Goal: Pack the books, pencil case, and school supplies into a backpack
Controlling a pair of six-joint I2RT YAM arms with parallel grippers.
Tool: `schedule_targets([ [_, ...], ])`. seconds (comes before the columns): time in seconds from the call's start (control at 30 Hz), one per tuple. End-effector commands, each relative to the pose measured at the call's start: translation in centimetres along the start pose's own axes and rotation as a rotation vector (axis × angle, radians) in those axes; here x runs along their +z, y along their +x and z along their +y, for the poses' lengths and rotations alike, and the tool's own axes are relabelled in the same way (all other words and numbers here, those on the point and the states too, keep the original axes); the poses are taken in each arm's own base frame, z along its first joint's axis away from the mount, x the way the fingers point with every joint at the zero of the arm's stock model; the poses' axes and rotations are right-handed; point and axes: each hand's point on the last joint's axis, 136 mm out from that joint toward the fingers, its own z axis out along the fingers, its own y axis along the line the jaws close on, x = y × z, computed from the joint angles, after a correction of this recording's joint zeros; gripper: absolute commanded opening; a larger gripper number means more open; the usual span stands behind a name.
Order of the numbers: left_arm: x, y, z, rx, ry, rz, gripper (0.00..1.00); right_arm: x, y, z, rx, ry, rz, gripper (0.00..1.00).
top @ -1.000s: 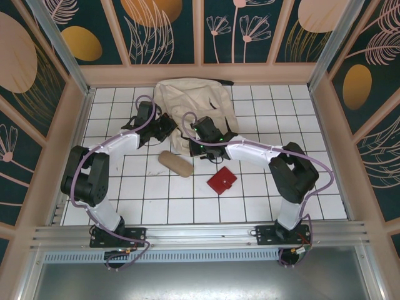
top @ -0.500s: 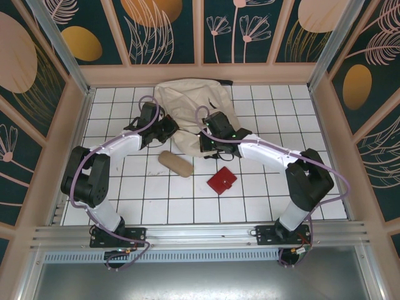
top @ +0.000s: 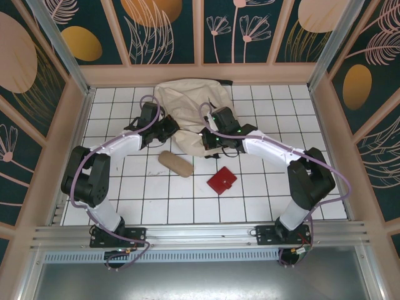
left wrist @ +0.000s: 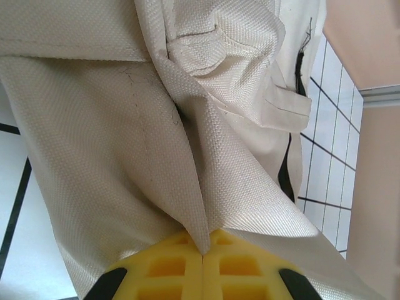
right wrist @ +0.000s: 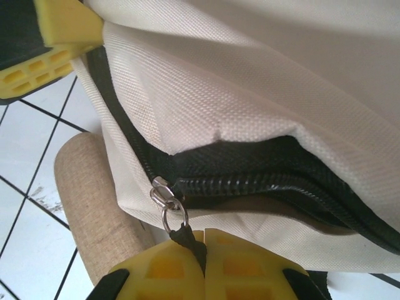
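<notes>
The cream backpack lies at the back of the tiled table. My left gripper is at its left edge, shut on a pinched fold of the fabric; the yellow pads meet around it. At the bag's near edge my right gripper is shut on the black zip pull tab below a metal ring. The dark zip gapes partly open. The tan pencil case lies just in front of the bag, the red square case to its right. The books are out of view.
Tall wood-framed walls enclose the tiled table on three sides. The pencil case sits close under the bag's near edge, beside my right fingers. A yellow finger of the left gripper shows at the bag's corner.
My right gripper has travelled right along the bag's near edge with the zip pull in it, and the zip has parted. The left gripper has stayed on its fold.
</notes>
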Motion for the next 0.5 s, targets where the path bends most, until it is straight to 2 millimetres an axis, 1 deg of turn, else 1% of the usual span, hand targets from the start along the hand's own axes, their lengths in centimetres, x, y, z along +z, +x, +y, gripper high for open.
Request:
schedule_targets([
  [0.0,-1.0,-5.2,4.0,0.006,-0.120,-0.173,0.00,-2.1,0.9,-1.3,0.018,0.006,0.072,0.00],
  [0.03,-1.0,-4.8,3.4,0.005,-0.089,-0.153,0.00,-1.9,0.6,-0.6,0.017,-0.031,0.068,0.00],
  [0.1,-2.0,-4.6,1.8,0.005,-0.031,-0.141,0.11,-1.3,0.0,0.5,0.022,-0.088,0.057,0.00],
  [0.17,-3.0,-3.9,1.0,-0.012,0.009,-0.118,0.28,-0.4,-0.6,1.3,0.028,-0.135,0.046,0.00],
  [0.23,-3.8,-2.8,0.7,-0.046,0.037,-0.090,0.43,0.6,-0.9,1.6,0.031,-0.146,0.043,0.00],
  [0.27,-4.3,-2.2,0.5,-0.070,0.051,-0.077,0.46,1.1,-1.0,1.7,0.028,-0.149,0.044,0.00],
  [0.33,-4.7,-0.4,1.3,-0.130,0.058,-0.036,0.48,1.8,-1.2,2.0,0.026,-0.154,0.045,0.00],
  [0.4,-4.8,1.3,1.0,-0.168,0.089,0.005,0.55,2.0,-1.4,2.3,0.017,-0.161,0.044,0.00],
  [0.47,-4.6,2.9,0.0,-0.185,0.124,0.046,0.55,1.9,-1.5,2.4,0.009,-0.162,0.042,0.00],
])
